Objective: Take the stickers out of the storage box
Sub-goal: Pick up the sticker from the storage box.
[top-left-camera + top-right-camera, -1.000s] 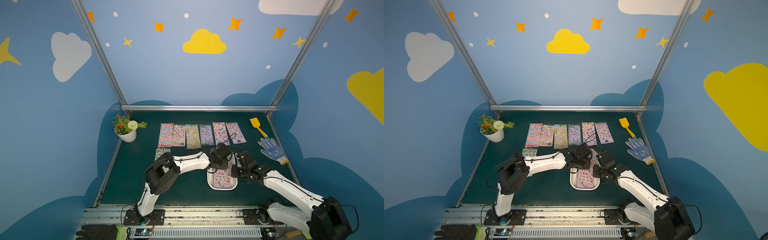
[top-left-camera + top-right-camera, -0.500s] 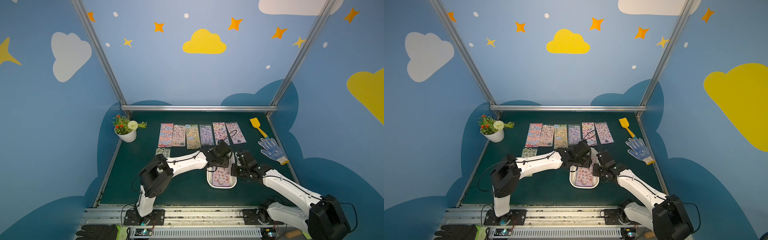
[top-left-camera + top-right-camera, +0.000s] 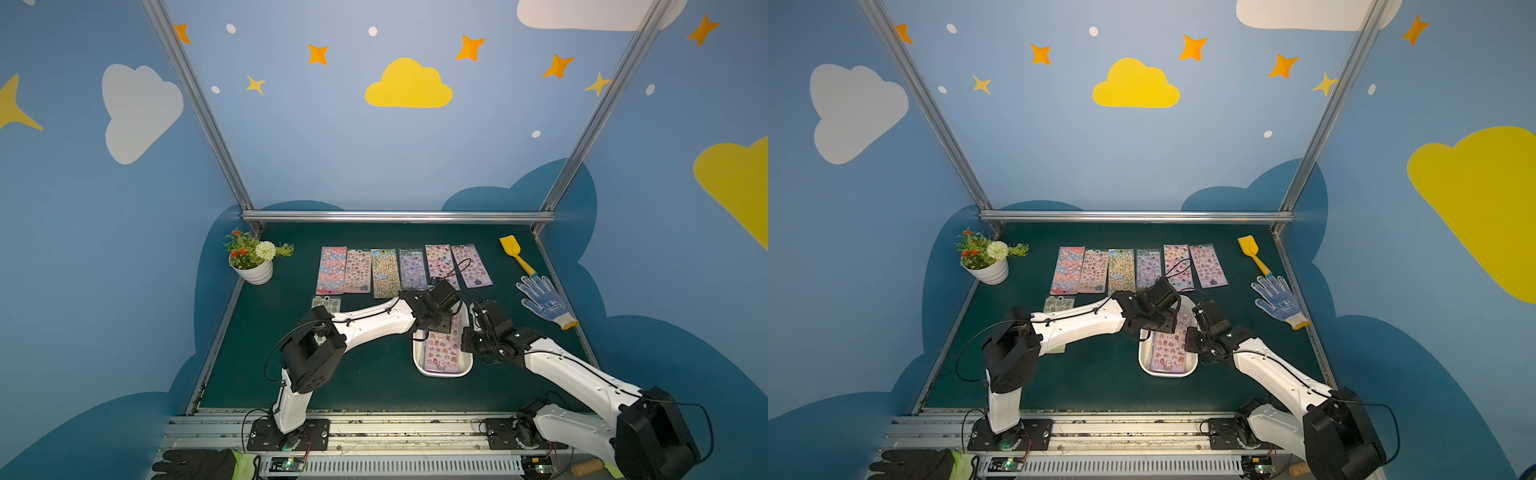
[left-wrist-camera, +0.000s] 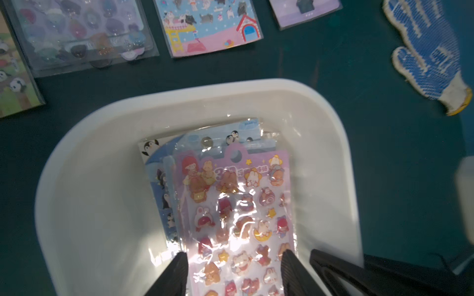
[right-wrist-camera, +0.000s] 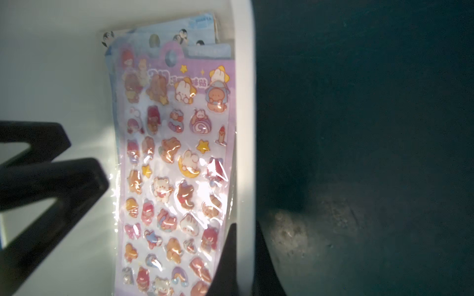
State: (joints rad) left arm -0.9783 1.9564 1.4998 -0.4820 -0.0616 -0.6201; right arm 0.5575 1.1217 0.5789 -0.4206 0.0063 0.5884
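The white storage box sits at the middle of the green table, with stickers stacked inside. On top lies a pink-purple sheet, with blue penguin sheets beneath it. My left gripper hangs open over the box, one finger on each side of the top sheet. My right gripper is shut on the box's right rim. Several more stickers lie in a row on the table behind the box. A greenish sheet lies apart from them.
A white flower pot stands at the back left. A yellow toy shovel and a blue-dotted glove lie at the right. A black glove rests on the front rail.
My left gripper's jaws have spread wider over the box, and its elbow has swung slightly left. The right arm and the box have stayed put.
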